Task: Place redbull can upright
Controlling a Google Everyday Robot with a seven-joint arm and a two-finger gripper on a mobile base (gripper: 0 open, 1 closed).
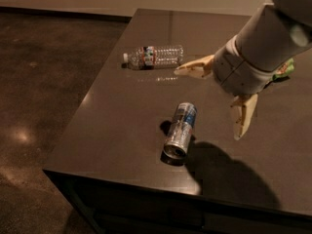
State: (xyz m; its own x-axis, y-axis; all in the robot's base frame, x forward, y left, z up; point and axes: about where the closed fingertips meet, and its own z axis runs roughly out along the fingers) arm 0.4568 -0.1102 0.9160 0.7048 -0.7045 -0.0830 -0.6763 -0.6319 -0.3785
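The redbull can lies on its side on the dark table, near the front edge, its silver top facing the front. My gripper hangs above the table to the right of the can and a little behind it, clear of it. Its two tan fingers are spread wide apart, one finger pointing left toward the bottle, the other finger pointing down. The gripper is open and empty.
A clear plastic water bottle lies on its side at the table's back left. A green packet shows partly behind my arm at the right. The table's left and front edges drop to a dark floor.
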